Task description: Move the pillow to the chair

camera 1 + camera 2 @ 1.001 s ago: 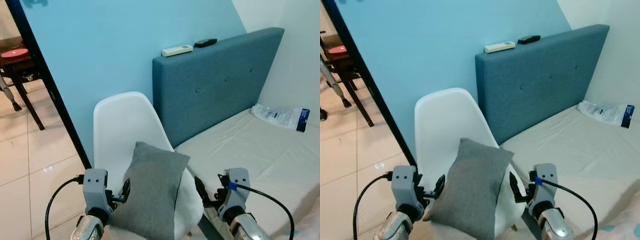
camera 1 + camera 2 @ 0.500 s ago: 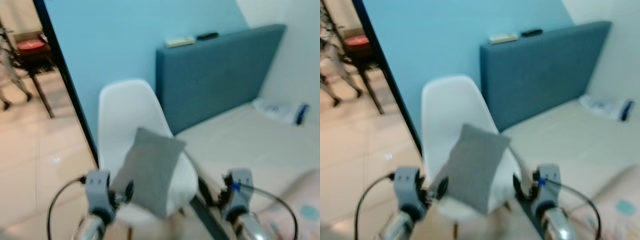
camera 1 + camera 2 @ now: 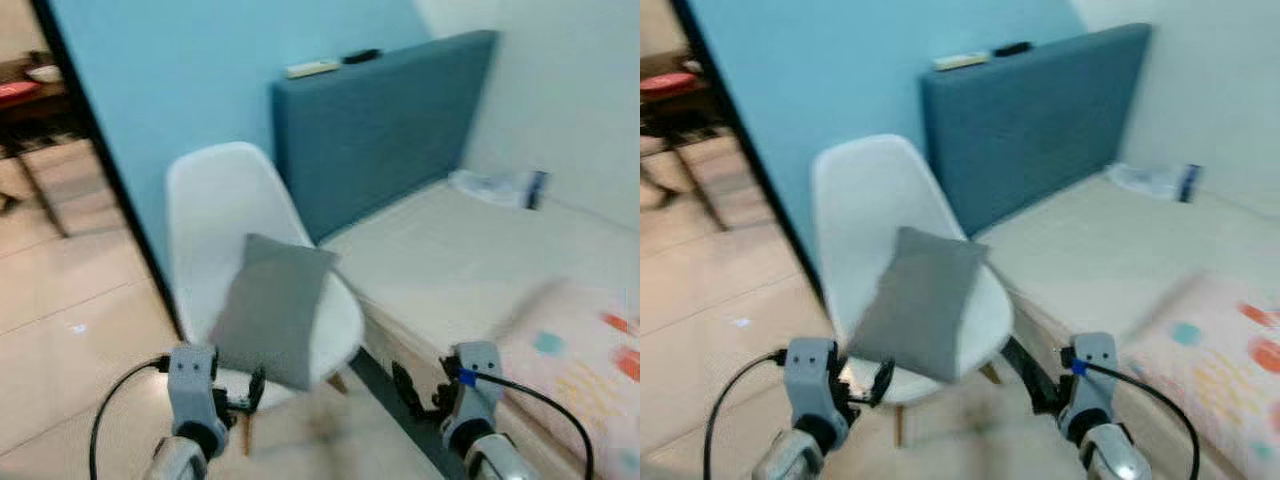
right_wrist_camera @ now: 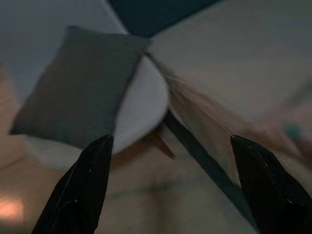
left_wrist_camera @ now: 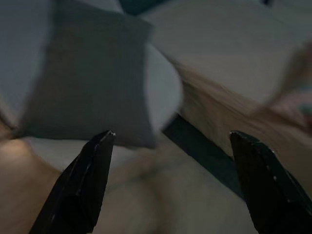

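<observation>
The bed, with its pale sheet and a patterned cover at the near corner, runs along the right of the chair, and its blue headboard stands just behind and to the right of the chair's back. Two remotes lie on top of the headboard, a white one and a dark one, and a clear plastic bag lies on the bed well beyond the chair. The white chair stands against the blue wall, close beside the bed. The grey pillow sits on the chair's seat, leaning tilted against the chair's back, with its lower edge reaching nearly to the seat's front rim. The left gripper hangs in front of the chair, fingers spread wide with nothing between them; the pillow lies ahead of them, apart from both tips. The right gripper hangs near the bed's corner, to the right of the chair, its fingers likewise spread and empty, the pillow ahead and clear of them.
</observation>
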Available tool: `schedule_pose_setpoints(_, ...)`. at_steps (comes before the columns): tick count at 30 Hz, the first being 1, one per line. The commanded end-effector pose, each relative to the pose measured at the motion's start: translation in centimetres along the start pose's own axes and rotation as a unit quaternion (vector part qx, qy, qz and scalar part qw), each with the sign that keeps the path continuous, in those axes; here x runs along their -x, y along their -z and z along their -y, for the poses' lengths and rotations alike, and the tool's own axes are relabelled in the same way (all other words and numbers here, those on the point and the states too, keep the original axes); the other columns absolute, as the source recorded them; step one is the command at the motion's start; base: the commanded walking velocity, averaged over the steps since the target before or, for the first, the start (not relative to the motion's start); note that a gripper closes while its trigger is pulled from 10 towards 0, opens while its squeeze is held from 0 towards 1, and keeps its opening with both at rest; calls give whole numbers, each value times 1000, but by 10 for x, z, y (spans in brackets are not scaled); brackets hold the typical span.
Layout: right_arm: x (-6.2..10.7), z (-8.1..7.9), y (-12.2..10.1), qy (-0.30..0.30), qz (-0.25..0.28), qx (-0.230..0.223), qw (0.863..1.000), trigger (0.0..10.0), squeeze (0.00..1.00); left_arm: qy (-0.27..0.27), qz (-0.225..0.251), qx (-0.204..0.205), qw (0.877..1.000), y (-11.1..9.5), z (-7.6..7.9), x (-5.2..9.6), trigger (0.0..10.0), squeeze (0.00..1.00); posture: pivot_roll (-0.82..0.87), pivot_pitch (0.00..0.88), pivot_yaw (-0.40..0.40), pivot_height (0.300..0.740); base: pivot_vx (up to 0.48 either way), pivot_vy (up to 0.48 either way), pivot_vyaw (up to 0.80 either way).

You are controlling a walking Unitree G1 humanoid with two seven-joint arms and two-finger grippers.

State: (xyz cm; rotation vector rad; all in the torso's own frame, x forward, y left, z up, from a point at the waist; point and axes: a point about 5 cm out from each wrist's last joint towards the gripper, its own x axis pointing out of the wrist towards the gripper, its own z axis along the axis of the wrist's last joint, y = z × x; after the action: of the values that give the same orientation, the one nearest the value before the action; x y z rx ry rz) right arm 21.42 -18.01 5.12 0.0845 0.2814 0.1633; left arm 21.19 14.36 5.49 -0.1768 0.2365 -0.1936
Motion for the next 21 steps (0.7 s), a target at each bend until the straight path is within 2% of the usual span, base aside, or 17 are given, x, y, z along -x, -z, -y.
schedule_pose_setpoints(1, -1, -2, -1, -2, -2, -5, 1000, 10000, 0, 6, -7, 7, 1000, 2, 0, 0, 10000, 0, -96, 28, 18, 740, 0, 0, -763)
schedule_pose_setpoints(21, 2, 2, 1, 22, -10, -25, 999, 10000, 0, 27, -13, 5, 1000, 3, 3, 1, 10000, 0, -102, 37, 27, 740, 0, 0, -765)
